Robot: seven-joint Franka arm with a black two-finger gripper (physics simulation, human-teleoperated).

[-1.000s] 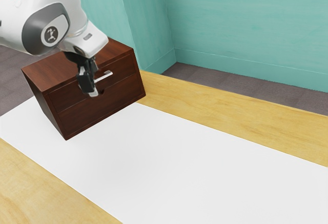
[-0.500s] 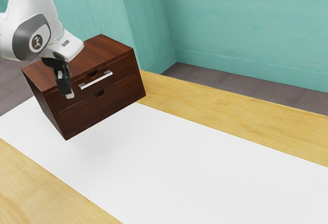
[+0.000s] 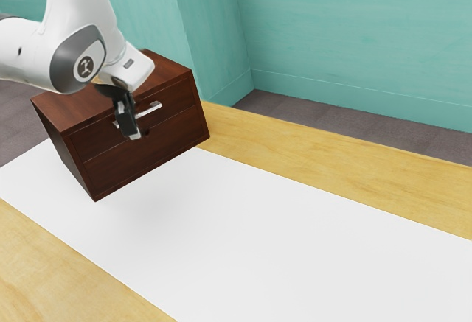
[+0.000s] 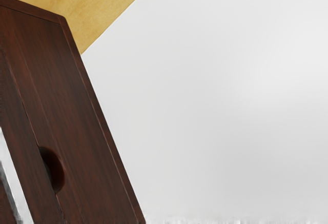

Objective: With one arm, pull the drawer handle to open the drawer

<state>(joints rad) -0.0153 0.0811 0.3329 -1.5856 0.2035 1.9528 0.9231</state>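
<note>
End effector (image 3: 127,121) hangs at the handle (image 3: 151,107) of the upper drawer (image 3: 177,99) — bare end at 2 o'clock — apparently placed to pull. Whether it pinches the bar, I cannot tell.

Count: one wooden cabinet (image 3: 168,72) at ten o'clock on the one table (image 3: 332,167), with two drawer fronts (image 3: 140,156) and one metal handle (image 3: 152,106). One white mat (image 3: 258,226). One robot arm (image 3: 74,49) with one gripper (image 3: 131,132).

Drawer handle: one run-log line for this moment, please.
gripper: at drawer handle | upper drawer: front flush, not pulled | cabinet: on white mat
</note>
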